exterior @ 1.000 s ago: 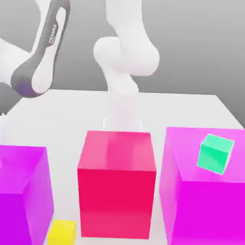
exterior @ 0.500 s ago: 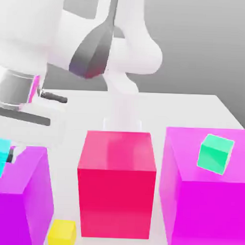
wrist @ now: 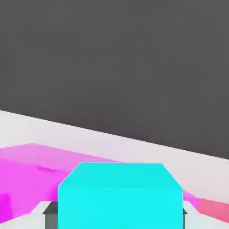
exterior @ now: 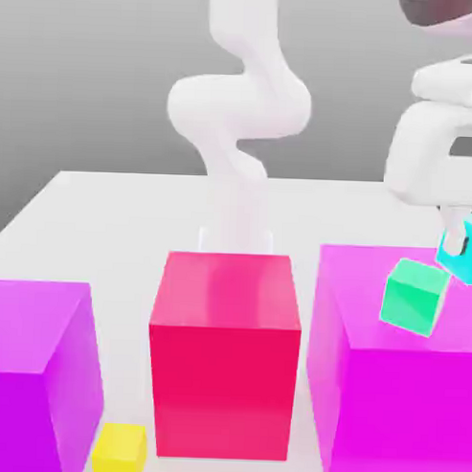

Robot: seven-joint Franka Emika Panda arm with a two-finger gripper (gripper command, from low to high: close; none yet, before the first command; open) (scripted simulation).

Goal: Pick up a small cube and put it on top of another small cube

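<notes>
Exterior view: claw [exterior: 460,243] grips cyan cube [exterior: 463,250], cube cut off at frame edge | just above-right of mint-green cube [exterior: 414,296] on magenta block [exterior: 388,379]

Two large magenta blocks [exterior: 34,367] [exterior: 397,399], one large red block [exterior: 224,364], and three small cubes: cyan [exterior: 462,250], mint-green [exterior: 413,296], yellow [exterior: 118,450].
</notes>
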